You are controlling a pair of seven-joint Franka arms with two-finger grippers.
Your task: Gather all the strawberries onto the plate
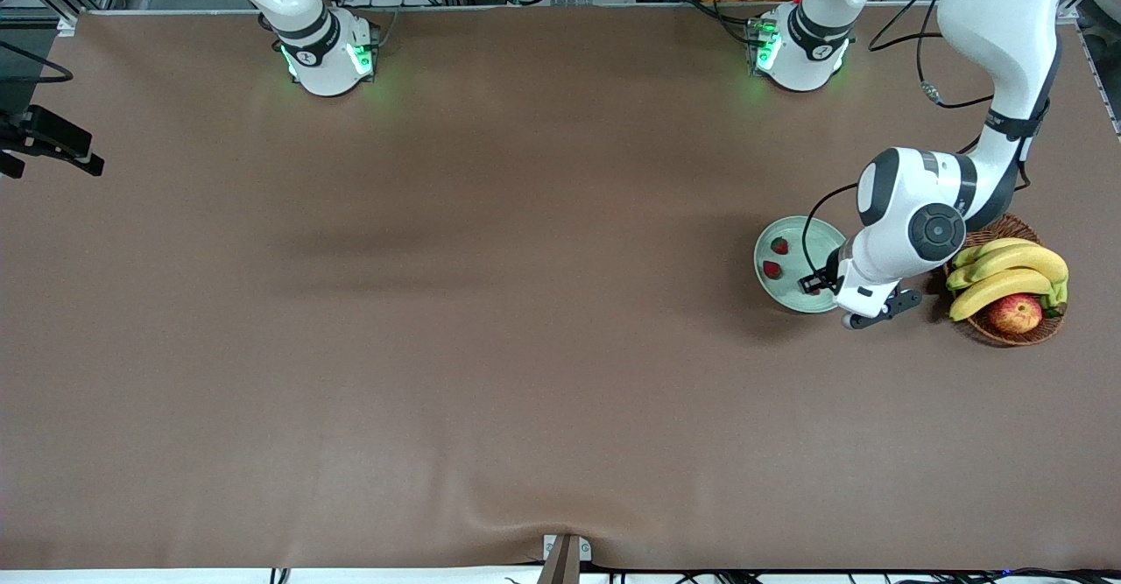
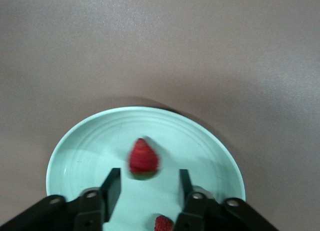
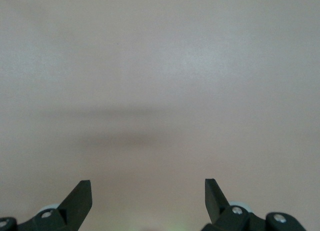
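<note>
below the left gripper, whose jaws stand apart and grip nothing, a blurred strawberry sits free between them over the plate. two more strawberries lie in the plate. judged light, soft, bruisable: pinch gently across the middle. right gripper waits wide open, empty.

The right claw hangs over bare brown counter, its two dark fingers spread wide apart with nothing between them. Each finger tapers to a blunt tip, and a small silver screw shows at the base of each. A soft, blurred band of shadow lies across the counter surface ahead of the fingertips. The cloth-like covering looks smooth and unevenly lit.
</note>
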